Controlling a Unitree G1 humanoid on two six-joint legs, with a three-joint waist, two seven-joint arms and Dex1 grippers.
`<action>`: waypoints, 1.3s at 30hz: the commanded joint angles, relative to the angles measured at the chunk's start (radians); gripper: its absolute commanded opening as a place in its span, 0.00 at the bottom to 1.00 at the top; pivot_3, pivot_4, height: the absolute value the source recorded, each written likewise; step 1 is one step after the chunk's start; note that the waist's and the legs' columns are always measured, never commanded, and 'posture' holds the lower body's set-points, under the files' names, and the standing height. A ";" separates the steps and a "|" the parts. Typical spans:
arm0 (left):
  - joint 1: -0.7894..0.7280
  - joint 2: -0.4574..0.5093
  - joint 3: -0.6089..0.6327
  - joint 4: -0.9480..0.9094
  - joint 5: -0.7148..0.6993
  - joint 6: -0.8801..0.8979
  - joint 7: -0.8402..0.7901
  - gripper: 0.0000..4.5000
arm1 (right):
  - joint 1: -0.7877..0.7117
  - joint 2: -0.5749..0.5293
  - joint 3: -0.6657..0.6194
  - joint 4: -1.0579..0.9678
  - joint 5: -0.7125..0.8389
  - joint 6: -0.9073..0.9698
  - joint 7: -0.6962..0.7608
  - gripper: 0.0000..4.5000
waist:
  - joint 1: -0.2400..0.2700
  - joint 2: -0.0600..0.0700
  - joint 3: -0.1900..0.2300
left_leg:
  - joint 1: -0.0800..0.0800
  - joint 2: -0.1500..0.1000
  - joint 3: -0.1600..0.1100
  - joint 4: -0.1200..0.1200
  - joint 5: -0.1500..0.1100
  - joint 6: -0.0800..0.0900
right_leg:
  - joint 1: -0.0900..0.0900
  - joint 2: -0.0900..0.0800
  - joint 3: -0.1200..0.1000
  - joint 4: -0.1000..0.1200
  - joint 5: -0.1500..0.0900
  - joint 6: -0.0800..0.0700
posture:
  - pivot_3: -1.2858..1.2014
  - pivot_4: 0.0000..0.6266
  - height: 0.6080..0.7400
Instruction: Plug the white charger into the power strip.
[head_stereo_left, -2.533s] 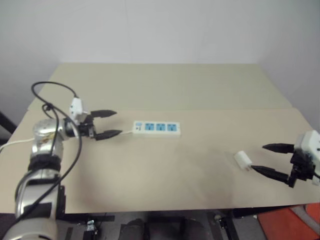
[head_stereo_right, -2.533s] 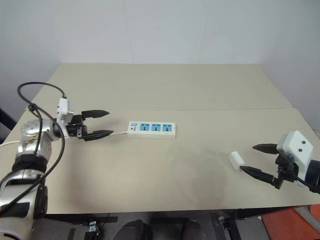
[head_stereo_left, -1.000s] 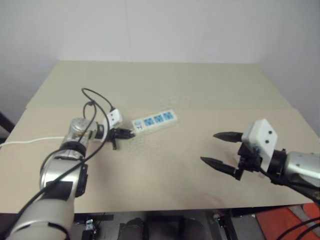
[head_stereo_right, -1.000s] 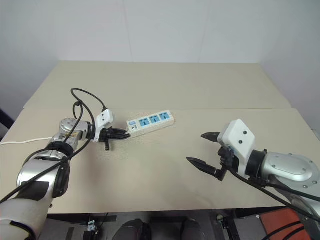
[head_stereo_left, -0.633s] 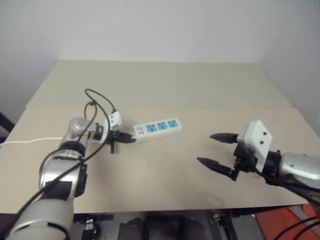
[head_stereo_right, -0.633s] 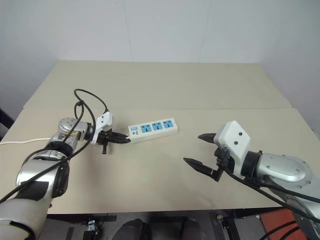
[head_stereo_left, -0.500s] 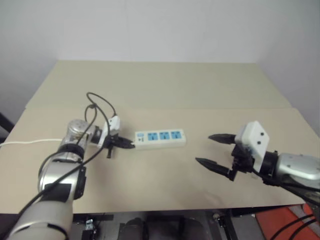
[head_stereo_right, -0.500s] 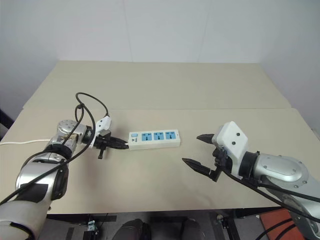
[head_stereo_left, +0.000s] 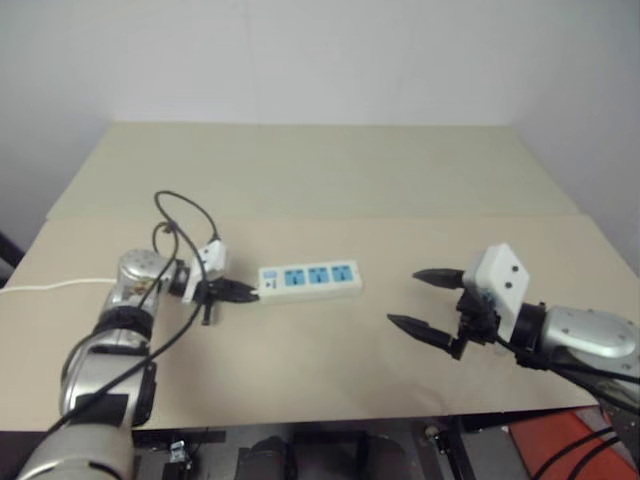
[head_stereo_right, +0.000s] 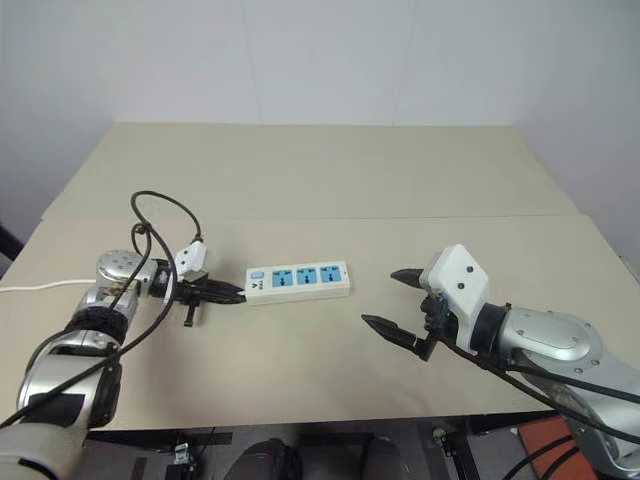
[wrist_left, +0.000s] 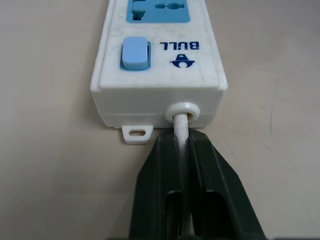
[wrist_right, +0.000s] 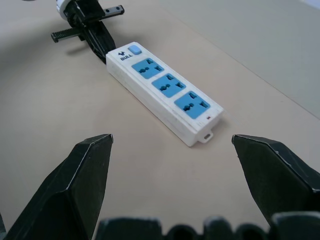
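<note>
My left pincer (wrist_left: 182, 150) is pressed together on the thin white cord (wrist_left: 182, 131), right where it leaves the switch end of the long white plastic power strip with three blue sockets (head_stereo_right: 298, 279). I judge this grip steers and steadies the strip, so the sockets face up toward my other arm. The strip lies flat on the beige table (head_stereo_right: 330, 180), directly ahead of the left fingertips, touching nothing else.

My right pincer (head_stereo_right: 394, 301) is spread wide and empty, hovering above the table, well apart from the strip's far end. From the right wrist view the strip lies diagonally ahead between the two black fingers (wrist_right: 77, 185), blue switch (wrist_right: 134, 50) at the far end beside the left pincer.

The white charger: I cannot see it now, so I cannot say where it lies; nothing is plugged in.

Around: black cable loops (head_stereo_left: 180, 215) over my left arm; a white cable (head_stereo_left: 50, 286) trails off the table edge behind it. Nothing blocks the sockets.
</note>
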 joint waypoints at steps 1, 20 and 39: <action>0.069 0.037 0.017 -0.122 -0.047 0.079 0.011 0.00 | -0.005 0.008 -0.003 -0.005 -0.015 -0.040 0.014 1.00 | -0.002 0.000 0.000 | 0.000 0.000 0.000 0.000 0.000 0.000 | 0.000 0.000 0.000 0.000 0.000 0.000 | 0.52 0.24 1.00; 0.202 0.143 0.121 -0.390 -0.251 0.158 0.011 0.73 | 0.023 0.033 0.002 0.021 -0.060 -0.069 0.047 1.00 | 0.002 0.000 0.000 | 0.001 0.000 0.000 0.000 0.000 -0.001 | 0.000 0.000 0.000 0.000 0.000 0.000 | 0.52 0.24 1.00; 0.063 -0.066 0.169 -0.031 -0.357 -0.086 -0.059 0.73 | -0.024 0.027 0.008 0.042 -0.055 -0.067 0.086 1.00 | 0.005 0.000 0.000 | 0.002 -0.002 0.001 0.000 0.001 -0.001 | 0.002 0.000 0.000 0.000 0.000 0.000 | 0.52 0.24 1.00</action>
